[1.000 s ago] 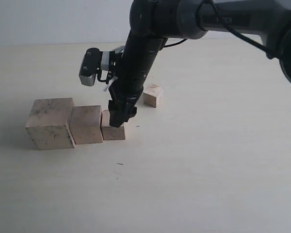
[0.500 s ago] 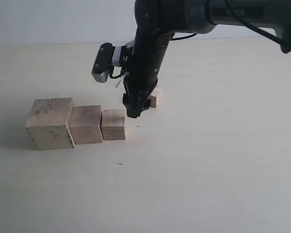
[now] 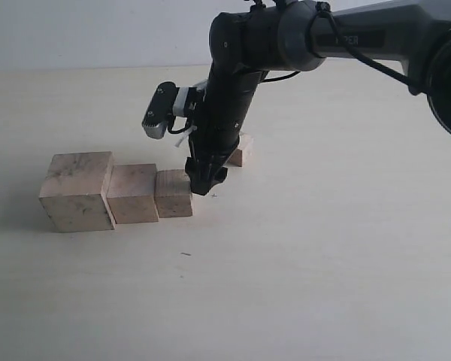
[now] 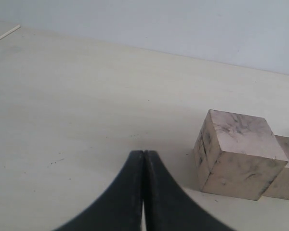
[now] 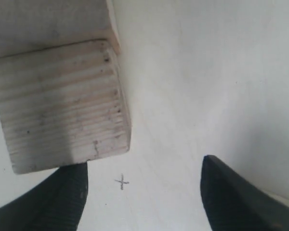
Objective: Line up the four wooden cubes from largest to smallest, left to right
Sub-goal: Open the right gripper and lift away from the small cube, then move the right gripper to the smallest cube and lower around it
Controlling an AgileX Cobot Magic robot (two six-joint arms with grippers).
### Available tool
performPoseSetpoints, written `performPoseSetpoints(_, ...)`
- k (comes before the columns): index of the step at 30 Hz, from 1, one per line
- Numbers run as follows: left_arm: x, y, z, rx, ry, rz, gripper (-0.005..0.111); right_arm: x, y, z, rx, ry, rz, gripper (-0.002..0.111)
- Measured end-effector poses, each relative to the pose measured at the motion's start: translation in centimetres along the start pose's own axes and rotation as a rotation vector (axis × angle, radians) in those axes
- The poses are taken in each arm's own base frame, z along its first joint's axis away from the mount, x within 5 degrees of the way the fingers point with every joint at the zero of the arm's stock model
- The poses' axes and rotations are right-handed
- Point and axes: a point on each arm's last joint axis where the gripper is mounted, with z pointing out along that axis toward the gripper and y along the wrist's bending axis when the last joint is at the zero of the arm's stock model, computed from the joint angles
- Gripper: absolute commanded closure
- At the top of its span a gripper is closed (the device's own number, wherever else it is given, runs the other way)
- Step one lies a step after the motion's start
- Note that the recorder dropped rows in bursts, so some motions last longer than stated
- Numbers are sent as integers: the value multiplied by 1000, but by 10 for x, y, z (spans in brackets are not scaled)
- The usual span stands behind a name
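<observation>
Three of the wooden cubes stand in a row: the largest cube on the left, the second cube beside it, then the third cube. The smallest cube sits apart farther back, partly hidden by the right arm. My right gripper is low at the third cube's right side, open and empty, with one finger by the third cube. My left gripper is shut and empty, a short way from the largest cube.
A small pencil cross marks the table between the right gripper's fingers. The pale wooden table stretches to the right and front of the row. A light wall rises behind.
My right gripper let go of the third cube, lifted away to the right, then came back down against its right side. The cube now sits slightly farther left, close to the second cube.
</observation>
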Motion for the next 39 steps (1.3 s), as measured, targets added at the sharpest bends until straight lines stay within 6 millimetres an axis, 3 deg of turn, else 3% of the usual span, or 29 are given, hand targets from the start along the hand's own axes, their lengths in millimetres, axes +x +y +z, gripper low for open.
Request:
performPoseSetpoints(12, 0, 0, 0, 0, 0, 0, 107, 4, 0, -1, -1, 38, 5, 45)
performPoseSetpoints(21, 0, 0, 0, 0, 0, 0, 107, 0, -3, -36, 95, 19, 31, 48)
performPoseSetpoints(39, 0, 0, 0, 0, 0, 0, 107, 45, -58, -55, 224, -32, 362, 47)
